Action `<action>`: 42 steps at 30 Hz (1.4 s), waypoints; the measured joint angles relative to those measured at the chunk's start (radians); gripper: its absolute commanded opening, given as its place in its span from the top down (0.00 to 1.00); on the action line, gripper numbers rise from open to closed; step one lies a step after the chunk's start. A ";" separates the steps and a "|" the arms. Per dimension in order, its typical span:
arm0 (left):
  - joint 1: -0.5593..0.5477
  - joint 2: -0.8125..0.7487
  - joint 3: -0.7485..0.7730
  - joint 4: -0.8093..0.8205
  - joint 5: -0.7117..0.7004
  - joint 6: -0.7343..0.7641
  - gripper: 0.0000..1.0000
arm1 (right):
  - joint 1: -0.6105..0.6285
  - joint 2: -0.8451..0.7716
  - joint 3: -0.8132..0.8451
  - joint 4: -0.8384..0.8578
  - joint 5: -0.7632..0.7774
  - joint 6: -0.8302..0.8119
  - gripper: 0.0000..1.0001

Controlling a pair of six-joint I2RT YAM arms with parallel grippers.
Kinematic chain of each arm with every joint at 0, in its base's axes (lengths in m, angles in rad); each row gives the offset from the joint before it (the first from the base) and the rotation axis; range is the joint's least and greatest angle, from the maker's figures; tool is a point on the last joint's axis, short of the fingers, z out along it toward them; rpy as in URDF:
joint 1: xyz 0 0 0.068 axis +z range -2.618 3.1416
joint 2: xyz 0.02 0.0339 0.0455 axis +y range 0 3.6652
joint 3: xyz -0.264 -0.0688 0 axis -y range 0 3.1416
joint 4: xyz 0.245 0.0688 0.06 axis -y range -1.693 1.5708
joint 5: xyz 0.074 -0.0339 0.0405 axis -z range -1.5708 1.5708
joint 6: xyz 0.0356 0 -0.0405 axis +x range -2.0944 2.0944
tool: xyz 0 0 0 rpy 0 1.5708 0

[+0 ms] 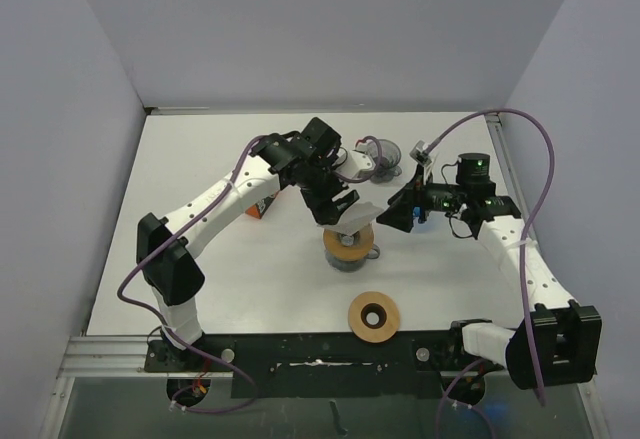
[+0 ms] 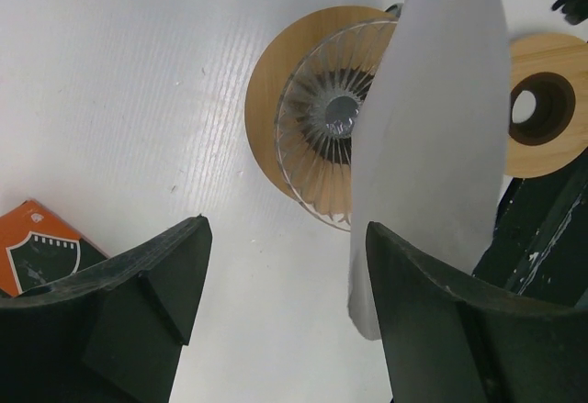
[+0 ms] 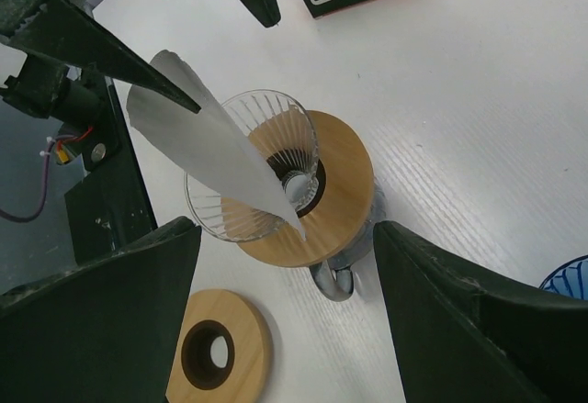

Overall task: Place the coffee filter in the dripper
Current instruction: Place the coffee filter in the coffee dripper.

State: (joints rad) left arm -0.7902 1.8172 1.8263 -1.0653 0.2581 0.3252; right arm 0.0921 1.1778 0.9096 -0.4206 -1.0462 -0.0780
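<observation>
Plainly, the coffee filter [image 2: 432, 118] is not yet placed. It is a flat, unopened sheet standing on a slant, its pointed lower end out past the glass dripper's rim and its upper edge leaning on one finger of the left claw [image 2: 285, 238], whose jaws stand wide apart and pinch nothing. In the right wrist view the sheet runs from the upper left across the cone to past its rim. The right claw [image 3: 287, 238] hangs to the right of the dripper, its jaws also spread with nothing between them. The dripper sits at mid-frame of the top view on the white surface [image 2: 138, 72], with a spare wooden ring [image 1: 374, 316] below it and an orange box [image 1: 262, 209] to its left. To finish well, I judge the paper must be opened into a cone and seated against the ribbed wall rather than propped. A gentle press near the rim should do; a hard one could crease the paper or nudge the dripper. Sliding the supporting finger off sideways risks dragging the sheet away, so lifting it straight up seems safer.
</observation>
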 measured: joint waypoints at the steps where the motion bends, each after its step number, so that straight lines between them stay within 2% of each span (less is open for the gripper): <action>1: 0.000 -0.001 -0.002 0.004 0.006 -0.002 0.33 | 0.002 0.004 0.001 0.000 0.003 0.000 0.23; 19: 0.007 -0.032 -0.039 0.032 0.051 -0.031 0.33 | 0.034 0.068 0.105 -0.023 0.014 -0.019 0.23; 42: 0.040 -0.082 -0.128 0.086 0.084 -0.061 0.33 | 0.087 0.096 0.109 -0.075 0.069 -0.072 0.27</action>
State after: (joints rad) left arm -0.7506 1.7355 1.6981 -0.9794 0.3424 0.2642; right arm 0.1787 1.2736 1.0191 -0.4953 -0.9768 -0.1505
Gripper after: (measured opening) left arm 0.669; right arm 0.747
